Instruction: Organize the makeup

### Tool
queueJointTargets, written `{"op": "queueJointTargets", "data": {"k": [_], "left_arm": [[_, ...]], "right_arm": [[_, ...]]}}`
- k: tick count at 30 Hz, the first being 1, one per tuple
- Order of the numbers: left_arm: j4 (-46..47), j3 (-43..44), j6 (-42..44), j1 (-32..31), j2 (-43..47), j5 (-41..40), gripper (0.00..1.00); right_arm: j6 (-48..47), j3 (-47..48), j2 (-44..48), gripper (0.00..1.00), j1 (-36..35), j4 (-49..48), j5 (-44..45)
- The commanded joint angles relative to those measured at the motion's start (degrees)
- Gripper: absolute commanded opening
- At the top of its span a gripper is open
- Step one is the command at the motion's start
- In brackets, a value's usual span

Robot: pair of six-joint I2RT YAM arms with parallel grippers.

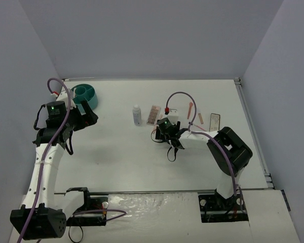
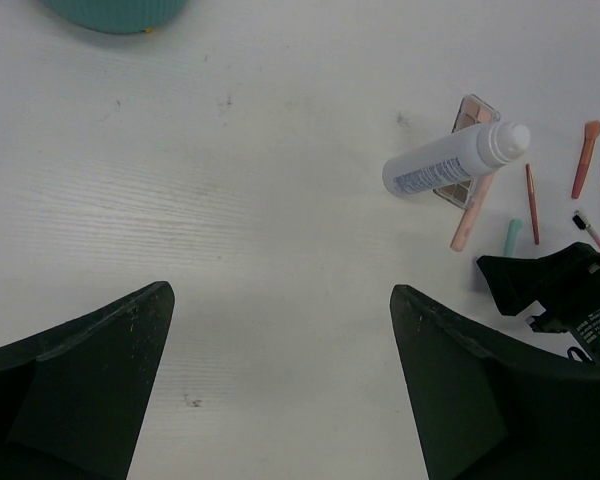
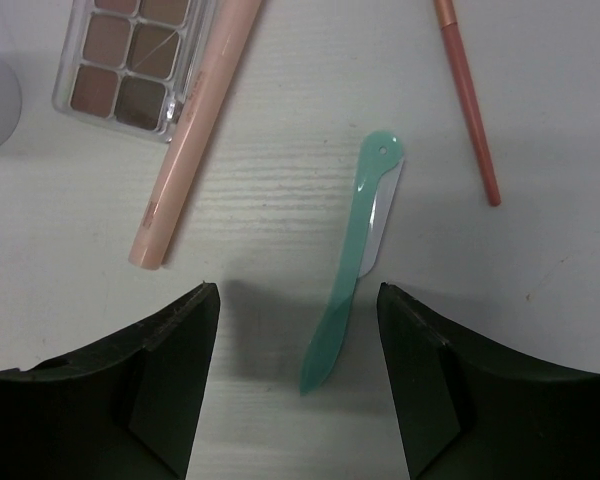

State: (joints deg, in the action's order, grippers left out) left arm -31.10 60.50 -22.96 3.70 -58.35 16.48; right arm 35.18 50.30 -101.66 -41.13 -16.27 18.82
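My right gripper [image 3: 298,290] is open and low over the table, its jaws either side of the lower end of a thin teal stick [image 3: 355,262]. Beyond it lie a pale pink tube [image 3: 193,130], the pinkish-brown palette [image 3: 130,60] and a thin pink pencil [image 3: 467,95]. In the top view this gripper [image 1: 164,132] sits just right of the white bottle [image 1: 137,115] and the palette [image 1: 152,115]. My left gripper [image 1: 88,117] is open and empty over bare table [image 2: 280,290]. Its view shows the bottle [image 2: 450,160] standing in front of the palette [image 2: 470,112].
The round teal divided tub [image 1: 84,94] stands at the back left, close to the left gripper. A dark-framed compact [image 1: 214,120] and pink sticks [image 1: 190,109] lie right of the right gripper. A pink brush [image 2: 585,158] lies at the far right of the left wrist view.
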Motion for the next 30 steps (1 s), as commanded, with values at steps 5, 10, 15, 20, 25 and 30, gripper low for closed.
{"op": "queueJointTargets", "data": {"k": [5, 10, 15, 20, 25, 30], "left_arm": [[3.8, 0.9, 0.3, -0.2, 0.6, 1.6, 0.88], [3.9, 0.5, 0.4, -0.3, 0.7, 1.7, 0.88], [3.9, 0.3, 0.4, -0.3, 1.0, 2.2, 0.88], [4.3, 0.1, 0.1, -0.5, 0.9, 3.9, 0.88], [3.3, 1.1, -0.4, -2.9, 1.3, 6.5, 0.88], [3.2, 2.6, -3.3, -8.6, 1.9, 10.5, 0.88]], "right_arm": [[0.8, 3.8, -3.6, 0.62, 2.2, 3.6, 4.7], [-0.5, 5.0, -5.3, 0.61, 2.9, 3.6, 3.8], [-1.9, 5.8, -7.0, 0.48, 3.1, 3.6, 2.7], [-2.6, 5.5, -6.8, 0.26, 3.1, 3.5, 2.8], [-5.3, 4.0, -2.7, 0.0, 2.9, 2.9, 2.3], [-14.5, -2.7, 9.7, 0.0, 0.3, -6.6, -2.1]]}}
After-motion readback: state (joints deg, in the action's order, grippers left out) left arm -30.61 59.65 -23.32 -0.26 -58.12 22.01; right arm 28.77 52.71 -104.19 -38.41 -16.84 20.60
